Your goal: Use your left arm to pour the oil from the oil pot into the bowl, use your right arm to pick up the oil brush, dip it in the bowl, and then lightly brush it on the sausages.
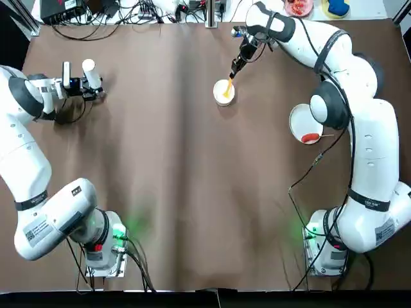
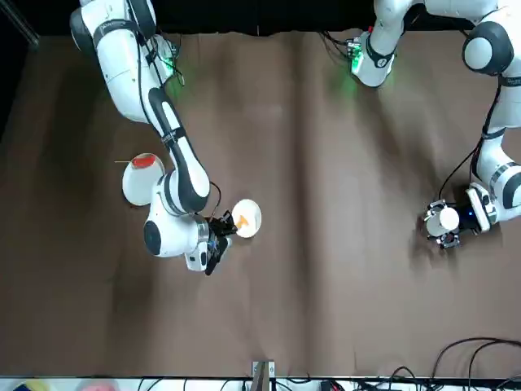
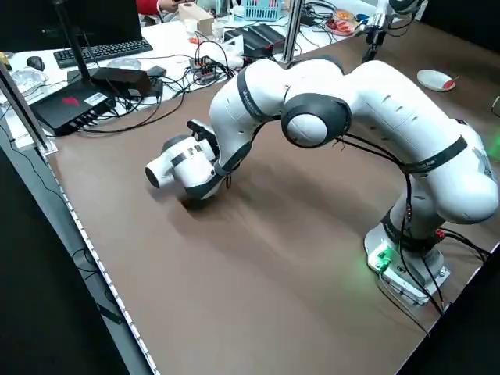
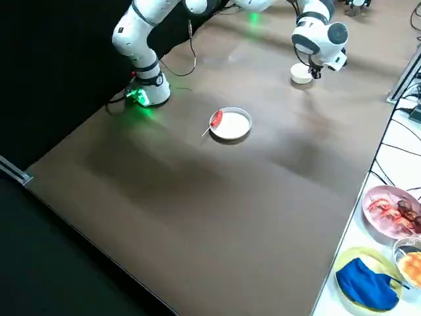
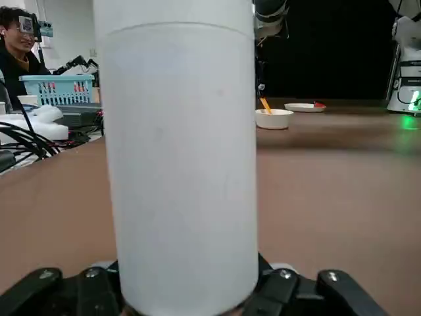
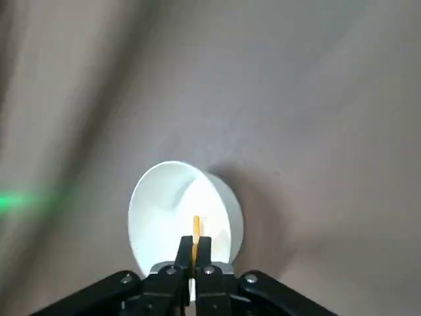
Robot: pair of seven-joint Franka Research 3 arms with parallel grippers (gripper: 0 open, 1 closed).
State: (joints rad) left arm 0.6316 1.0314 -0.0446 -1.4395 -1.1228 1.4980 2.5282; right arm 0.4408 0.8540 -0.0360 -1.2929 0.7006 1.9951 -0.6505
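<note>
Brown sheeting [image 1: 192, 224] covers the wide table, and beyond its far edge lies a white bench [image 4: 358, 217] with a pink plate of food [image 4: 376, 227]. At the far middle of the table, the right arm's black two-finger gripper [image 6: 195, 253] is pinching the oil brush with its yellow-orange handle [image 6: 196, 227], which reaches into the small round cream-white bowl [image 1: 219, 99]. Over on the left side, well apart from the bowl, the left arm's black gripper [image 1: 92, 90] grasps the white cylindrical oil pot [image 5: 181, 171] between its fingers. Nearer the right arm's base, the red-orange sausage on a thin pale skewer [image 1: 310, 137] lies on a round white plate [image 1: 299, 119]. Pouring is probably done, with the brush now at the dipping step, though I cannot tell whether oil is in the bowl. Lifting the brush out and stroking it lightly over the sausage appear to remain.
</note>
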